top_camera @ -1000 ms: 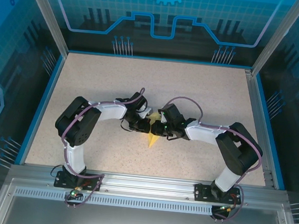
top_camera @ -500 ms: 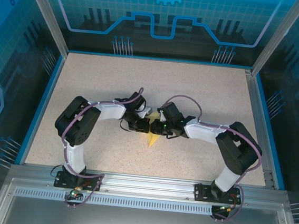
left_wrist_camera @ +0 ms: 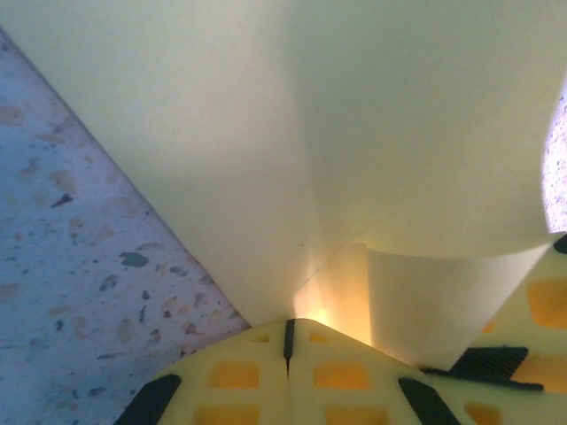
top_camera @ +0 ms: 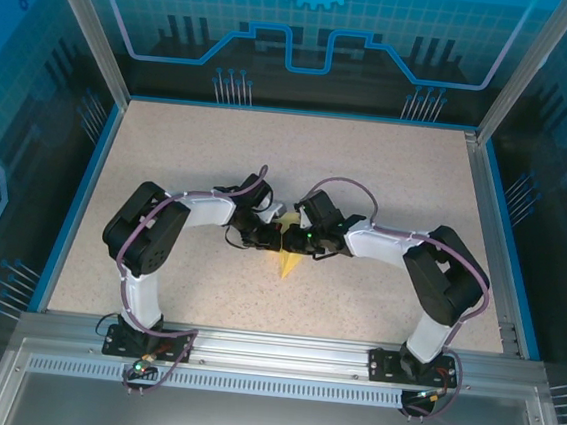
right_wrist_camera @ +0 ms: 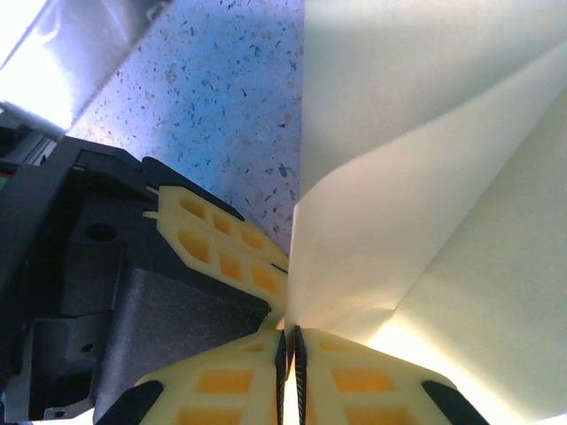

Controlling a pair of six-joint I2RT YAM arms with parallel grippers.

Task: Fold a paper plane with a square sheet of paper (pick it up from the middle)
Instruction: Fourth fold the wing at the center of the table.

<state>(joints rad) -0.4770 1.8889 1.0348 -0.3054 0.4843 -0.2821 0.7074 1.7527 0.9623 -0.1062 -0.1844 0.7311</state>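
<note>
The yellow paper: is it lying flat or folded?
Folded. The yellow paper curls over itself in layers, pinched by the shut left gripper, the right gripper part open at it.

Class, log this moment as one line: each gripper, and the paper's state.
left gripper: shut on square sheet of paper | right gripper: part open at same sheet | sheet: curled, middle of table

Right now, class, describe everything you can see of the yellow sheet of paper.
The sheet of paper is thin, pale yellow, creased into overlapping layers, one flap curling. It sits at the middle of the speckled table, a pointed tip toward the near edge. The left fingers are shut on it, and the right fingers are part open at it.
</note>
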